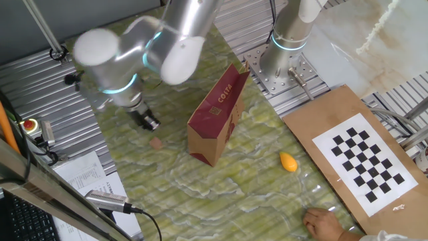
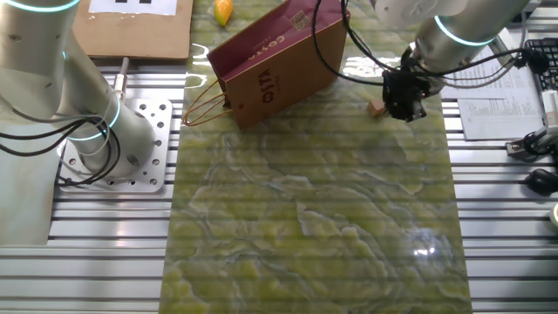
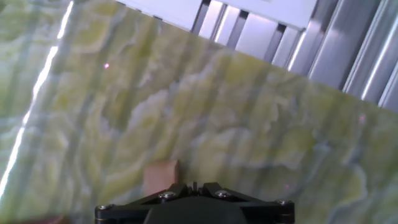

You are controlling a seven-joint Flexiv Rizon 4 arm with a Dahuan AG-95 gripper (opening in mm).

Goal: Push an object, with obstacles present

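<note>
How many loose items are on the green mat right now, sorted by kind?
Pinkish-tan lump: 1, just beside the gripper.
Brown paper bag printed COSTA: 1, lying tipped over.
Orange-yellow oval piece: 1, beyond the bag from the lump.
Total: 3 loose items on the green mat.

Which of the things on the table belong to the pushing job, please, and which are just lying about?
Part of the job:
- small pinkish-tan lump, to be pushed
- Costa paper bag, the obstacle
- end effector, beside the lump

Just lying about:
- orange oval piece
- checkerboard sheet
- cardboard beneath it
</note>
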